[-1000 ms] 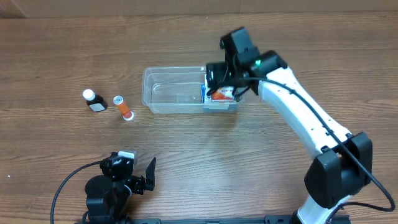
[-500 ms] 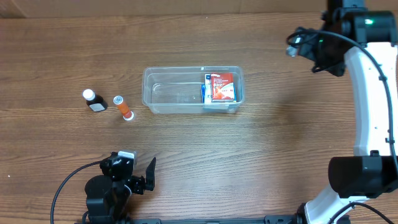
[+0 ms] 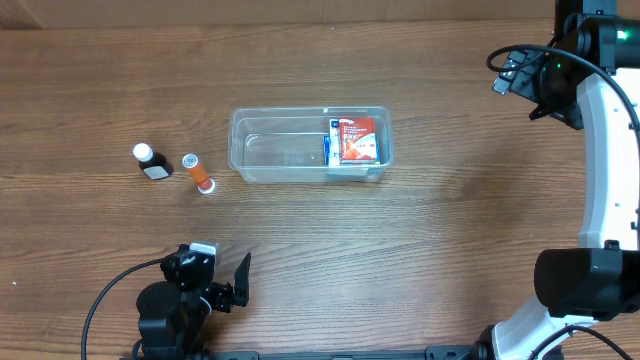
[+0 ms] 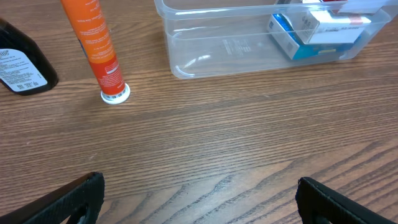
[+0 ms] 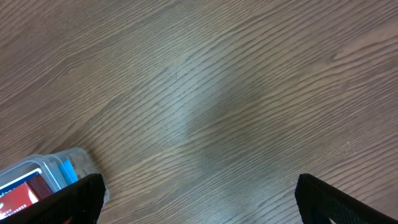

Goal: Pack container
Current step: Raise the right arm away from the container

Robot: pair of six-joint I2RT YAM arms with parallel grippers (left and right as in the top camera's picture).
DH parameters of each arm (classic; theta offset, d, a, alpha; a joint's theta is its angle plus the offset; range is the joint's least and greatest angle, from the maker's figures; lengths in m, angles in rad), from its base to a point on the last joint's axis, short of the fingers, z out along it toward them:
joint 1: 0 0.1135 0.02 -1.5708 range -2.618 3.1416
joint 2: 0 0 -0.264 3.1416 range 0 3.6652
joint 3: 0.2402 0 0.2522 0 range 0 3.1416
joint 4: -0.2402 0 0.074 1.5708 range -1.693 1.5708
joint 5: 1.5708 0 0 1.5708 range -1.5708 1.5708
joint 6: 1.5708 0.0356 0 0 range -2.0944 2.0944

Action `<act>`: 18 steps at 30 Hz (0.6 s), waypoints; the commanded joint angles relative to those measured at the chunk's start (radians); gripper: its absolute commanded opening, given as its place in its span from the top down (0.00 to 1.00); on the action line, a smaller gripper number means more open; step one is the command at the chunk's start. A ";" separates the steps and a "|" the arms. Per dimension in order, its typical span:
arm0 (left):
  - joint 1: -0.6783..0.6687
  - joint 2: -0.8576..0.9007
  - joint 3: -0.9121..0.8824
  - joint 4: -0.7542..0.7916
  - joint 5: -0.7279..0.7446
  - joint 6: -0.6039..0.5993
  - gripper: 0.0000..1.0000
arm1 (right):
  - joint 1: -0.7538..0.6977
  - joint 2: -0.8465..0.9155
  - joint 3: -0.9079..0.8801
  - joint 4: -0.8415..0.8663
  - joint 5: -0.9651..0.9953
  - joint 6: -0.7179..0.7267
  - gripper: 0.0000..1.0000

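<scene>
I see the container in the middle of the table, a bit closer to the far edge. It is a clear tub. At its right end there is a red box. A blue and white box is tucked in next to it. The left part of the tub has nothing in it.

Two things are not packed yet. An orange tube and a small black bottle are on the table between the tub and the left edge. They are close to each other but not touching. The tube is just beside the tub.

My right gripper is up by the far right corner, well away from the tub. Its fingers are spread wide and hold nothing. My left gripper is low by the near edge, on the left side. Its fingers are spread wide too, and it holds nothing.

So I think the job is about half done. The tube and the bottle have to go in next. The left arm looks closer to them.
</scene>
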 commanded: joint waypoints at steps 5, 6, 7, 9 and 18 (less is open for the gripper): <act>-0.007 -0.008 -0.003 0.003 0.001 0.011 0.00 | -0.005 -0.008 0.021 0.007 0.011 -0.005 0.00; -0.007 -0.008 -0.003 0.002 0.001 0.011 0.00 | -0.005 -0.008 0.021 0.007 0.011 -0.005 0.00; -0.007 -0.008 -0.003 0.003 0.001 0.011 0.00 | -0.005 -0.008 0.021 0.007 0.011 -0.005 0.00; -0.007 -0.008 -0.003 -0.031 -0.080 0.027 0.00 | -0.005 -0.008 0.021 0.007 0.011 -0.005 0.00; -0.007 -0.008 -0.003 -0.020 -0.069 -0.023 0.00 | -0.005 -0.008 0.021 0.007 0.011 -0.005 0.00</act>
